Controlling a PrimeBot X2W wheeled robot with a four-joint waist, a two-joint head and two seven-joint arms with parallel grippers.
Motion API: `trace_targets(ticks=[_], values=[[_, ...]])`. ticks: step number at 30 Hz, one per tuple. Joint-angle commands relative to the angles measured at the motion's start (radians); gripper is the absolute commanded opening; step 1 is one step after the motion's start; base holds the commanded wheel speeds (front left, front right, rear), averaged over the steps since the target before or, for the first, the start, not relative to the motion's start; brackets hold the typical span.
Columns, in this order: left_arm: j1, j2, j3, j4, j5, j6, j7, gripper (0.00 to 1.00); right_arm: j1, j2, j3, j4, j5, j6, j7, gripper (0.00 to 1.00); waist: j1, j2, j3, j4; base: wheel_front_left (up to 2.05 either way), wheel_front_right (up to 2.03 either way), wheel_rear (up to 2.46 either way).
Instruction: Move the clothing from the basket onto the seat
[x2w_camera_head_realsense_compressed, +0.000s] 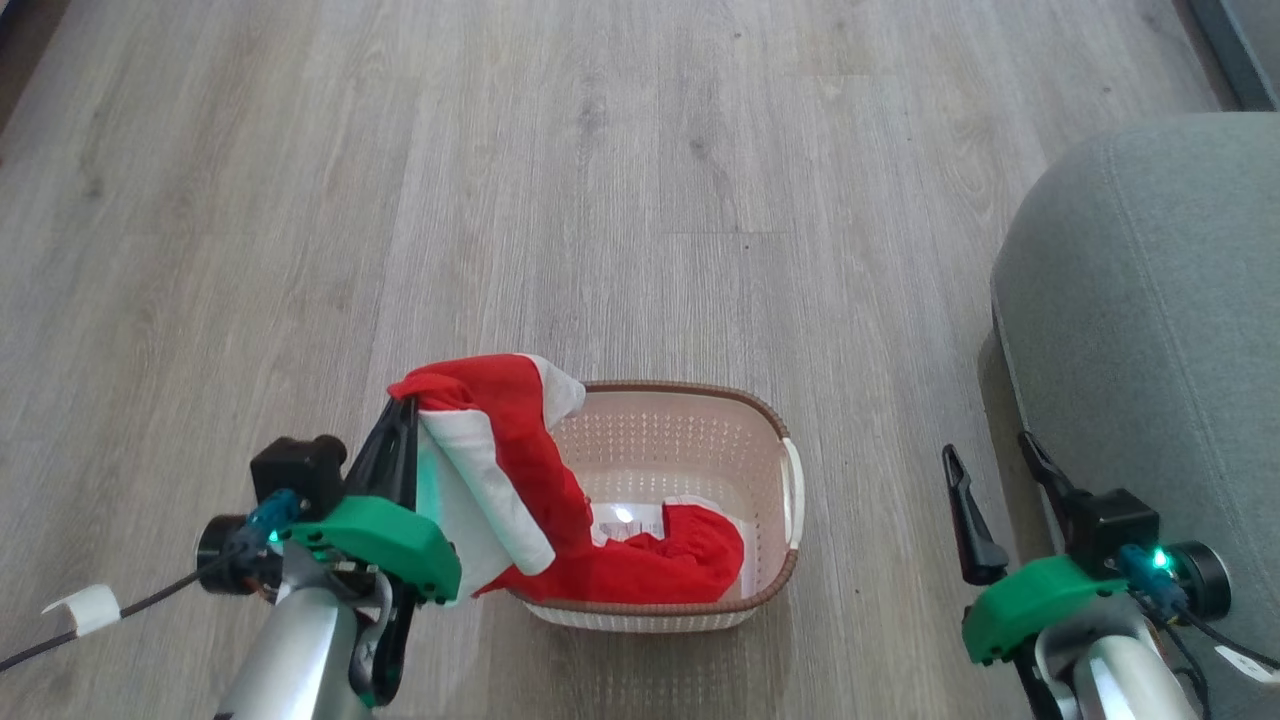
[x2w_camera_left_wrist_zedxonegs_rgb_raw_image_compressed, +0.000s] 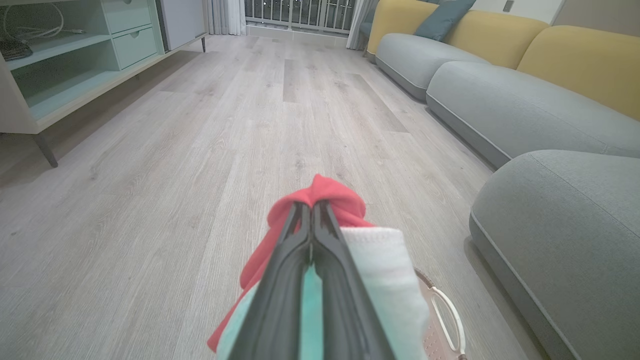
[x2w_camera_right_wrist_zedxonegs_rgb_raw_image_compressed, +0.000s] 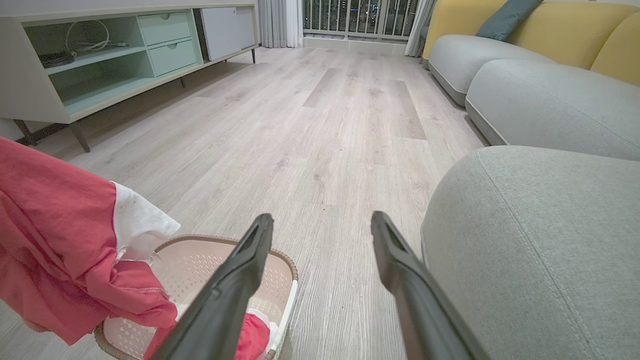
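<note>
Wood floor (x2w_camera_head_realsense_compressed: 600, 180), basket (x2w_camera_head_realsense_compressed: 700, 388) on it: clothing (x2w_camera_head_realsense_compressed: 520, 440) hangs half out, top fold clamped in our left gripper (x2w_camera_head_realsense_compressed: 403, 408), tail inside the basket. Soft and light, so we expect drape and rim snags; bunched folds grip best. Right gripper (x2w_camera_head_realsense_compressed: 985, 450) spread, empty, beside the seat (x2w_camera_head_realsense_compressed: 1150, 300).

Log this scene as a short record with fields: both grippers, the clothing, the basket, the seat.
clothing: red and white, top lifted above the basket rim, lower part trailing inside
seat: grey-green, at the robot's right, clothing not yet on it
basket: on the wooden floor, to the left of the seat
left gripper: shut on the clothing
right gripper: open, holding nothing, beside the seat
</note>
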Motion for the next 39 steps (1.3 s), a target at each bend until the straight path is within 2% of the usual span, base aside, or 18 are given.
trace_targets(ticks=[1,6,10,19,23,30,39], values=[[-0.048,0.021,0.030,-0.035,0.007,-0.005,-0.014,0.00,-0.032,-0.010,0.026,-0.026,0.001,0.000,-0.007,1.00,0.0000,0.0000,-0.001,0.000,0.00,0.00,0.00],[-0.044,0.022,0.024,-0.040,0.013,-0.009,-0.014,0.00,-0.035,-0.012,0.044,-0.024,0.004,0.000,-0.007,1.00,0.0000,0.0000,-0.003,0.003,0.00,0.00,0.00],[-0.054,0.024,0.000,-0.059,0.028,-0.028,-0.014,0.00,-0.060,-0.016,0.111,-0.030,0.025,0.000,-0.007,1.00,0.0000,0.0000,-0.001,0.003,0.00,0.00,0.00],[-0.094,0.014,-0.110,-0.126,0.055,-0.087,-0.004,0.00,-0.222,-0.105,0.506,-0.011,0.141,0.000,-0.007,1.00,0.0000,0.0000,0.006,0.001,0.00,0.00,0.00],[-0.109,0.009,-0.167,-0.152,0.061,-0.104,0.005,0.00,-0.304,-0.140,0.651,0.000,0.217,0.000,-0.007,1.00,0.0000,0.0000,0.006,0.013,0.00,0.00,0.00],[-0.112,0.005,-0.232,-0.195,0.055,-0.118,0.006,0.00,-0.379,-0.165,0.762,0.004,0.294,0.000,-0.007,1.00,0.0000,0.0000,0.002,0.028,0.00,0.00,0.00],[-0.107,0.025,-0.338,-0.269,-0.008,-0.131,0.008,0.00,-0.404,-0.176,0.830,0.003,0.342,0.000,-0.007,1.00,0.0000,0.0000,-0.002,0.044,0.00,0.00,0.00]])
